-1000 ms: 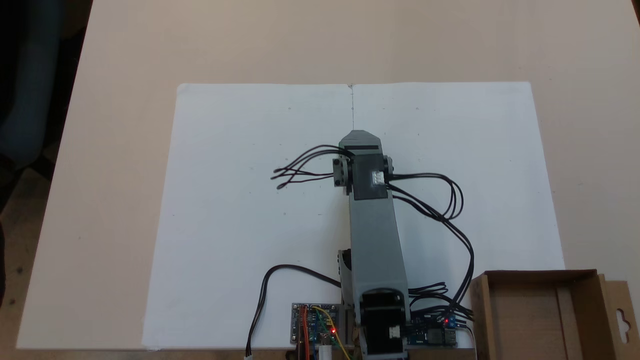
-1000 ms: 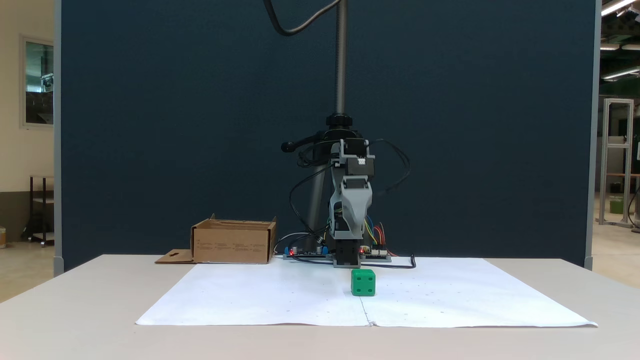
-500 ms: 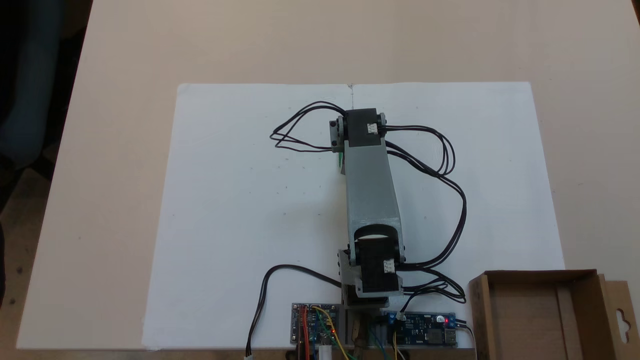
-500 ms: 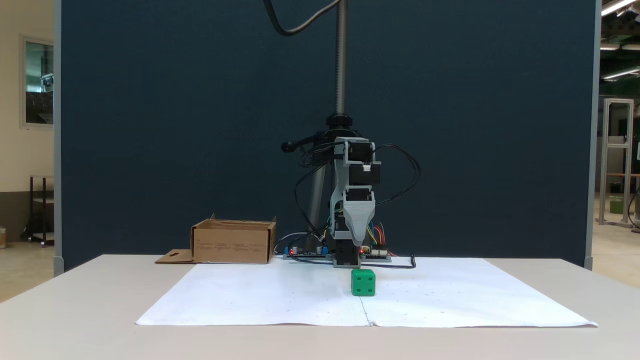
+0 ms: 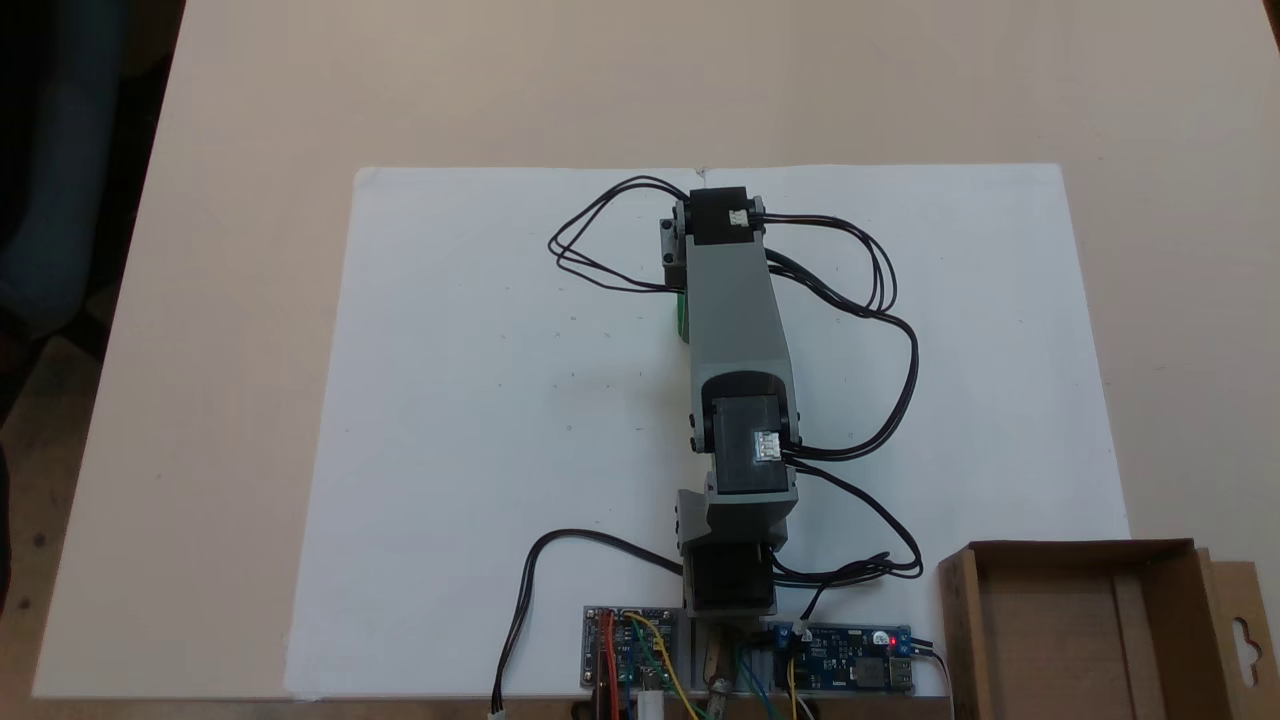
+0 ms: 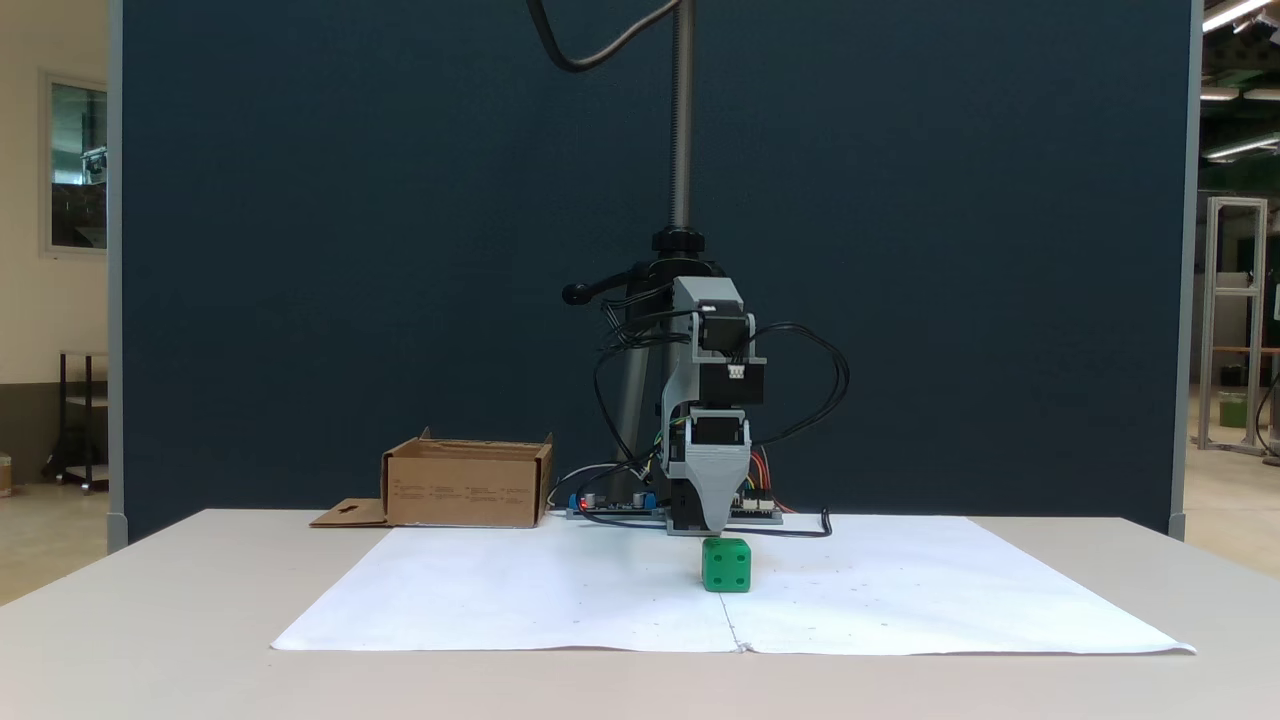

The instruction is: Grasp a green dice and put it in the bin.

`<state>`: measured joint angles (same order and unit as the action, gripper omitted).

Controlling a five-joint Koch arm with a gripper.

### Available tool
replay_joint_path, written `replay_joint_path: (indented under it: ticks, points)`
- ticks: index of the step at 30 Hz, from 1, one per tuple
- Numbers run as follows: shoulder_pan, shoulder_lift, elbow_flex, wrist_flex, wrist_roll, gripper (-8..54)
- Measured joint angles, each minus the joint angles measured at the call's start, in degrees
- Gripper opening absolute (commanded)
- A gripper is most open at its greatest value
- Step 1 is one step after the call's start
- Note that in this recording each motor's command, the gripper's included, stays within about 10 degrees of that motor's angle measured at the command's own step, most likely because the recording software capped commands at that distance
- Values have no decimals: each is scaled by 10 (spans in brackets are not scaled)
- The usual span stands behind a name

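The green dice (image 6: 726,565) rests on the white paper near its middle fold. In a fixed view from above only a green sliver of the dice (image 5: 682,316) peeks out at the left of the arm's forearm. My grey gripper (image 6: 717,527) points down at a slant, its tapered tip just above the dice's top and slightly behind it. Its jaws read as a single wedge, so I cannot tell whether they are parted. The brown cardboard bin (image 6: 465,490) stands at the left beside the arm's base, and at the bottom right from above as the bin (image 5: 1080,549), with its hang-hole flap folded outward.
A white paper sheet (image 5: 500,400) covers the table's centre. Circuit boards (image 5: 630,660) with coloured wires lie at the arm's base. Black cables (image 5: 900,330) loop out beside the arm. A metal stand pole (image 6: 682,120) rises behind the arm before a dark blue partition.
The arm has stretched forward over the paper and folded down. The gripper tip has dropped from well above the table to just over the dice. The dice has not moved.
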<state>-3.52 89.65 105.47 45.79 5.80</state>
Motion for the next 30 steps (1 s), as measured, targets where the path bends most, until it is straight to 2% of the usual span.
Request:
replay_joint_path:
  ticks: [30]
  points:
    - [-4, -111, -1, -57, 20, 413]
